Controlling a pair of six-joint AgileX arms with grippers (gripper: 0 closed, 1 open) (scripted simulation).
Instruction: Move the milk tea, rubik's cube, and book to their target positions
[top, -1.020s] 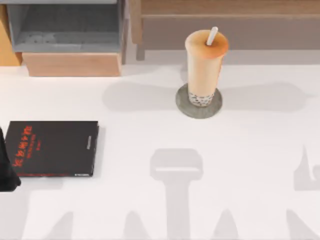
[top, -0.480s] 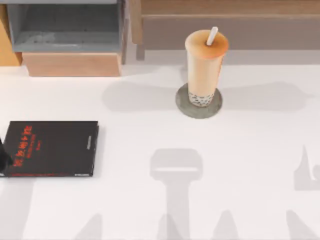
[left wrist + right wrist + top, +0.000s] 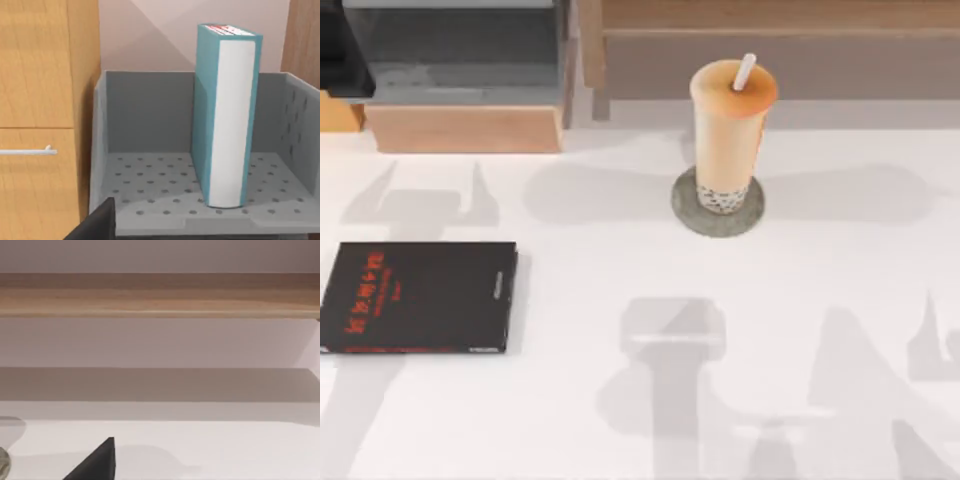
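The milk tea [image 3: 732,125] stands upright on the round grey disc [image 3: 718,218] at the back middle of the table. Near the table's left edge lies the flat black book with red lettering [image 3: 420,297]. The teal book [image 3: 225,115] stands upright inside a grey perforated tray [image 3: 150,195], straight ahead of my left gripper [image 3: 100,222]. From above, that left gripper [image 3: 338,50] is a dark shape at the back left corner, over the tray [image 3: 460,60]. My right gripper [image 3: 97,460] hangs low above the table, facing a wooden shelf. The rubik's cube is out of view.
A wooden cabinet with a metal handle [image 3: 30,150] stands beside the tray. A wooden drawer front [image 3: 465,128] sits under the tray. A long wooden shelf [image 3: 770,20] runs along the back right. Arm shadows fall across the front of the table.
My left arm has left the table's left edge beside the black book and now sits at the back left corner over the grey tray. New shadows spread over the front right.
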